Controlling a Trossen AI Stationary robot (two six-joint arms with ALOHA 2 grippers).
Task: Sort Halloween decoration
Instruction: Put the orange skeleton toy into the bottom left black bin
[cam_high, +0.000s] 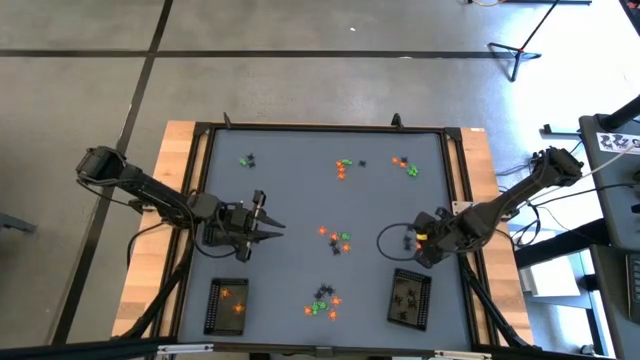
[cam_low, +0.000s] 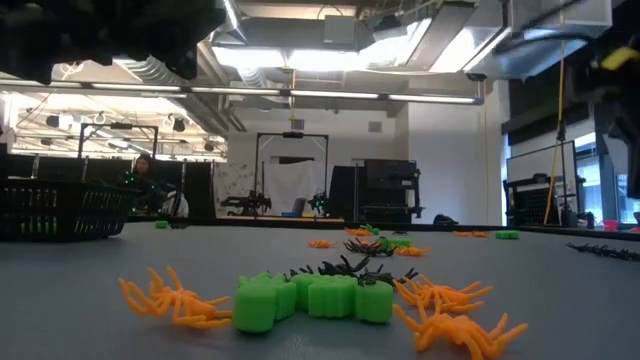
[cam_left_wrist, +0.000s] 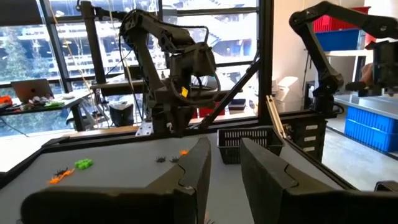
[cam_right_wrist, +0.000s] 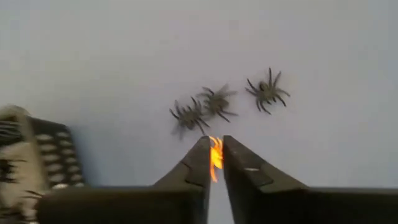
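Observation:
Tiny orange, green and black Halloween trinkets lie in small clusters on the grey table: far left (cam_high: 248, 160), far middle (cam_high: 343, 167), far right (cam_high: 406, 166), centre (cam_high: 338, 238) and near edge (cam_high: 322, 302). My right gripper (cam_right_wrist: 216, 142) points down above the table's right side (cam_high: 420, 240), shut on an orange trinket (cam_right_wrist: 216, 158). Three black spiders (cam_right_wrist: 217, 102) lie on the table below it. My left gripper (cam_high: 272, 228) hovers level at the left, open, with nothing between its fingers (cam_left_wrist: 225, 146). My right gripper pinches the orange trinket (cam_right_wrist: 216, 154) between its two fingers, near their free ends. The fingers come from above, pointing steeply down. The trinket is lifted clear of the table; which part of it is held is too small to tell.
Two black mesh trays stand near the front edge: the left one (cam_high: 227, 305) holds orange pieces, the right one (cam_high: 409, 298) dark pieces, and its corner (cam_right_wrist: 37, 155) lies beside my right gripper. A raised frame (cam_high: 320, 128) rims the table. Green blocks (cam_low: 310, 297) and orange spiders (cam_low: 170, 298) lie closest in the low view.

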